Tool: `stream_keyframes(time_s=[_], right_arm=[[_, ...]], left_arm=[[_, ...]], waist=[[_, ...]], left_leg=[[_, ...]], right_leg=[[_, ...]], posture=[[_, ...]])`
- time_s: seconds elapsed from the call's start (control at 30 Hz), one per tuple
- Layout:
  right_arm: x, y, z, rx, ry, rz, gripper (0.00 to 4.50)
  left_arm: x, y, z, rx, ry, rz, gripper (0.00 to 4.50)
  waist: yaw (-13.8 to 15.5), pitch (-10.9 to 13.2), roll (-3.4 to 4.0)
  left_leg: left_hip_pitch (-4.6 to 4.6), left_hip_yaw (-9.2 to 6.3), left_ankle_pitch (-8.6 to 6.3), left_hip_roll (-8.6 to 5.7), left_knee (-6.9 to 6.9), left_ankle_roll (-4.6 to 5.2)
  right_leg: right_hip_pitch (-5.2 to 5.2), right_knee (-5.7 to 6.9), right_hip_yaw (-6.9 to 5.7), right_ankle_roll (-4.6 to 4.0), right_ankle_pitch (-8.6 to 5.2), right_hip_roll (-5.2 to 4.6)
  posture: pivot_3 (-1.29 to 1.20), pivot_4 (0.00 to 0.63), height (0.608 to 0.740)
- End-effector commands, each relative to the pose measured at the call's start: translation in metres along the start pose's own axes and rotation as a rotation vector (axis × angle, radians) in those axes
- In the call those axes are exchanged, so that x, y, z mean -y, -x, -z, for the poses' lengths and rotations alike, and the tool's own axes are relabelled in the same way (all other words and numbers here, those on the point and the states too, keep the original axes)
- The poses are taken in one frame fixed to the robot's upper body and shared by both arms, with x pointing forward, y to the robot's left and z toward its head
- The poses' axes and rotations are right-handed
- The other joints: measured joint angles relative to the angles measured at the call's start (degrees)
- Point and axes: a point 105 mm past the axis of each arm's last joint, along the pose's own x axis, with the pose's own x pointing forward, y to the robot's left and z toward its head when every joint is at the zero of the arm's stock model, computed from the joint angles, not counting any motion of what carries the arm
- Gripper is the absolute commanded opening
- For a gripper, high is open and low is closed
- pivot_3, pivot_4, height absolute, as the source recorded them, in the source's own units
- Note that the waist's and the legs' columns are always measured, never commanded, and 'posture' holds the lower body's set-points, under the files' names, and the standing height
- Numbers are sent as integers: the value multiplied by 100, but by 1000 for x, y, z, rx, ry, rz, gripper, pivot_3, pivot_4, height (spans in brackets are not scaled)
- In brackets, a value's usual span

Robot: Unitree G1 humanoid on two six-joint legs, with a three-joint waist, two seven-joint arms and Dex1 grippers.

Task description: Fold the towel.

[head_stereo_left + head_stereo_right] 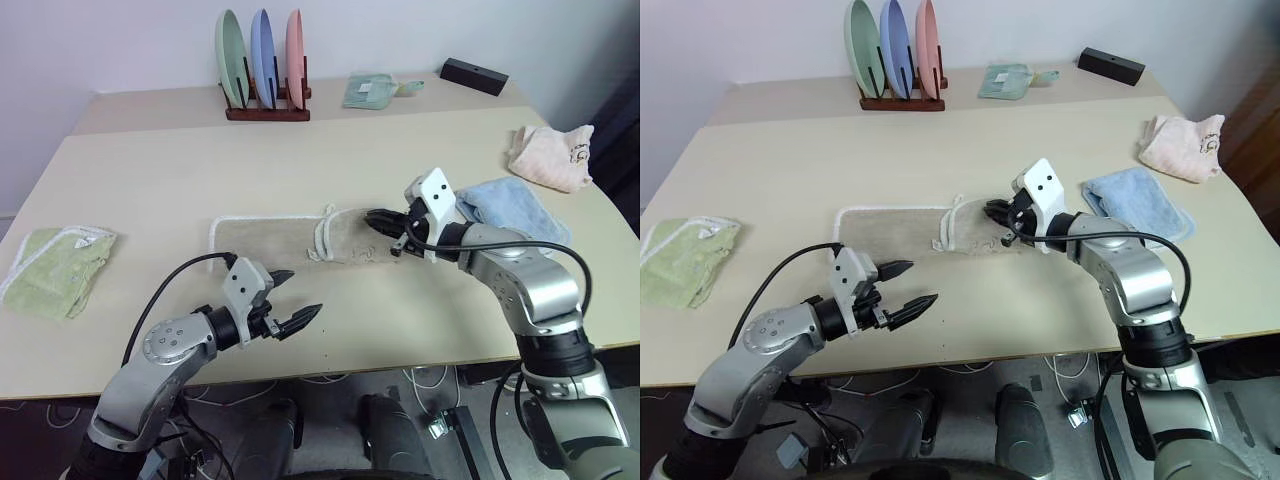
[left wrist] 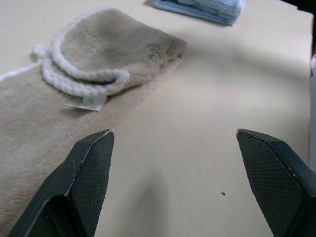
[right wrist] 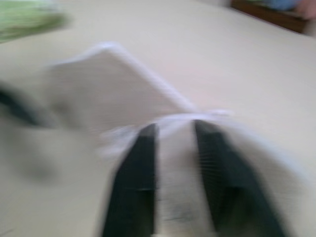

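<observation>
The beige towel (image 1: 270, 240) lies flat across the middle of the table (image 1: 150, 170), long side running left to right. Its right end is folded back on itself, with the white edging (image 2: 79, 81) curled on top. My right gripper (image 1: 378, 220) hovers just over that folded right end, pointing left with its fingers shut; the blurred right wrist view does not show whether any cloth is pinched. My left gripper (image 1: 303, 292) stands open near the table's front edge, a little in front of the towel, with nothing between its fingers (image 2: 94, 163).
A folded green towel (image 1: 55, 270) lies at the left edge. A light-blue towel (image 1: 510, 205) and a pink cloth (image 1: 550, 155) lie to the right. At the back stand a plate rack (image 1: 262, 70), a small green dustpan (image 1: 372, 90) and a black box (image 1: 473, 75).
</observation>
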Motion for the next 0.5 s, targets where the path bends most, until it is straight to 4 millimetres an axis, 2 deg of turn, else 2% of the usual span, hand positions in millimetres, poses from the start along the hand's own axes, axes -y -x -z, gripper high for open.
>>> stream_keyframes(time_s=[0.03, 0.2, 0.33, 0.4, 0.43, 0.5], right_arm=[[-1, -24, 15, -27, 76, 15, 70], [-13, -45, 43, -69, 54, -33, 70], [-20, -47, 59, -119, 85, -47, 70], [-16, -44, 49, -81, 71, -38, 70], [-10, -41, 36, -36, 63, -21, 70], [0, -34, 9, 52, 61, -2, 608]], left_arm=[[3, 3, -8, 36, 2, -10, 4043], [0, 9, -1, 20, 52, -70, 4043], [-8, 17, 4, 19, 128, -176, 4043], [-13, 23, 5, 33, 171, -243, 4043], [-15, 27, 7, 38, 208, -280, 4043], [-23, 34, 12, 47, 313, -378, 4500]], waist=[[-5, 0, 0], [-7, 1, 1], [-6, -1, -1], [-5, -1, -1], [-5, -1, -1], [-1, 0, -1]], left_leg=[[-2, 1, 0, -2, -1, 0], [-2, 0, 0, -4, 0, 0], [-1, -12, 0, -4, 2, 0], [1, -17, 0, -4, 2, 0], [1, -19, 0, -4, 1, 0], [0, -23, 0, -3, 1, 0]], right_leg=[[-1, 0, 0, 0, 0, -2], [-3, 1, 2, 0, 1, -4], [-1, 1, 2, 0, 1, -4], [0, 1, 3, 0, 1, -4], [-1, 1, 3, 0, 1, -3], [-1, 2, 2, 0, 1, -3]], posture=[[0, 150, 740], [0, 150, 740], [0, 150, 740], [0, 150, 740], [0, 150, 740], [0, 150, 740]])
